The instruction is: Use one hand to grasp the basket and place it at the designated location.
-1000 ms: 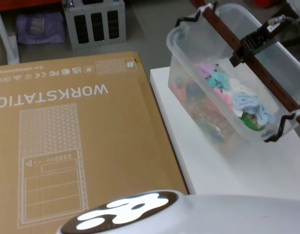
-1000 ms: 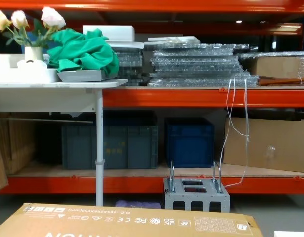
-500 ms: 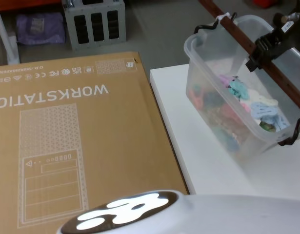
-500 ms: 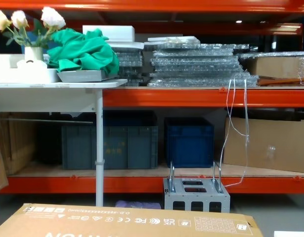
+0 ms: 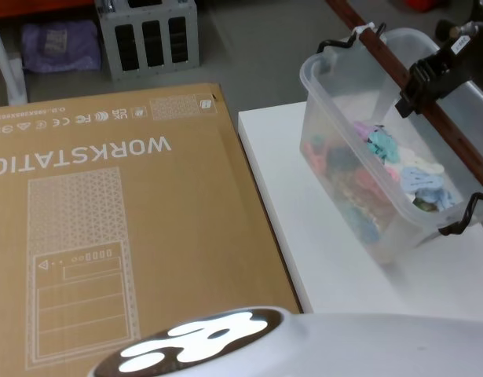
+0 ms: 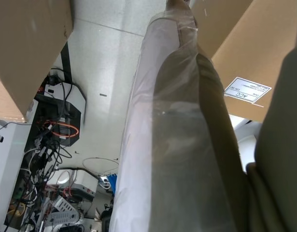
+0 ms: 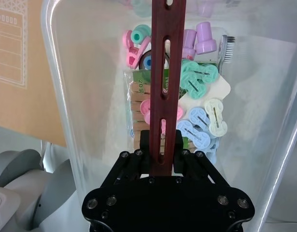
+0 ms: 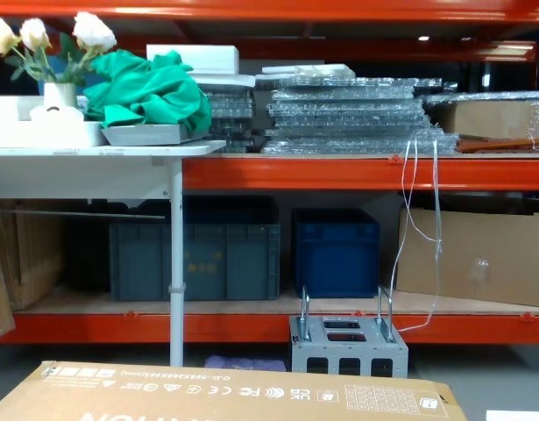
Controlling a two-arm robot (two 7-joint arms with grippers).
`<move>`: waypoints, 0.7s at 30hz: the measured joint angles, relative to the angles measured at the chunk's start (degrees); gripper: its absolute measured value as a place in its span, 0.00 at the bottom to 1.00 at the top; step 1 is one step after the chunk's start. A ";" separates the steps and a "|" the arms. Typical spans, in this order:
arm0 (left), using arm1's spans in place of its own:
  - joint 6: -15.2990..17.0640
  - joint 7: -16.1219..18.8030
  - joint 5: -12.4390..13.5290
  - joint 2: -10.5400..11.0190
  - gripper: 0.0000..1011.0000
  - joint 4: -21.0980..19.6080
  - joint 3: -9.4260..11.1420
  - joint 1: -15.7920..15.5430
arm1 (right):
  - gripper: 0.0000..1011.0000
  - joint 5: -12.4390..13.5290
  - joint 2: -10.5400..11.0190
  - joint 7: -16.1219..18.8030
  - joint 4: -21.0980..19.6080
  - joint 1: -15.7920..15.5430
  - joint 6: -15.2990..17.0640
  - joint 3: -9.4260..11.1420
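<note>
The basket (image 5: 329, 118) is a clear plastic tub holding pastel clips and wooden pegs, at the right of the head view over the white table (image 5: 304, 212). It sits tilted, and I cannot tell whether its bottom touches the table. A long reddish-brown handle (image 5: 455, 140) runs over its opening, tied on at both ends. My right gripper (image 5: 418, 82), black, is shut on the middle of that bar. In the right wrist view its fingers (image 7: 144, 145) clamp the handle (image 7: 167, 48) above the basket's (image 7: 71, 96) contents.
A big cardboard box (image 5: 107, 196) printed WORKSTATION lies left of the white table, its edge close to the table. On the floor beyond stand a grey metal frame (image 5: 143, 35) and a purple bag (image 5: 64, 43). Orange shelving with dark blue crates (image 8: 335, 250) is farther back.
The right gripper carried the basket to the right and farther from the cardboard box. In the last half second it shifted only slightly.
</note>
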 joint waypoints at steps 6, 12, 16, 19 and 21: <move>0.00 0.00 0.00 0.00 0.00 0.00 0.00 0.00 | 0.24 0.33 -0.31 -0.61 1.29 -1.32 -0.02 0.19; 0.00 0.00 0.00 0.00 0.00 0.01 0.00 0.00 | 0.24 0.33 -0.62 -0.89 2.31 -2.30 -0.16 0.44; 0.00 0.00 0.00 0.00 0.00 0.00 0.00 0.00 | 0.24 0.57 -1.04 -1.17 3.49 -3.21 -0.57 0.52; 0.00 0.00 0.00 0.01 0.00 0.01 0.00 0.00 | 0.24 0.95 -1.53 -1.45 4.71 -4.14 -0.98 0.52; 0.00 0.00 0.00 0.00 0.00 0.00 0.00 0.00 | 0.24 1.08 -1.83 -1.48 5.43 -4.62 -1.23 0.55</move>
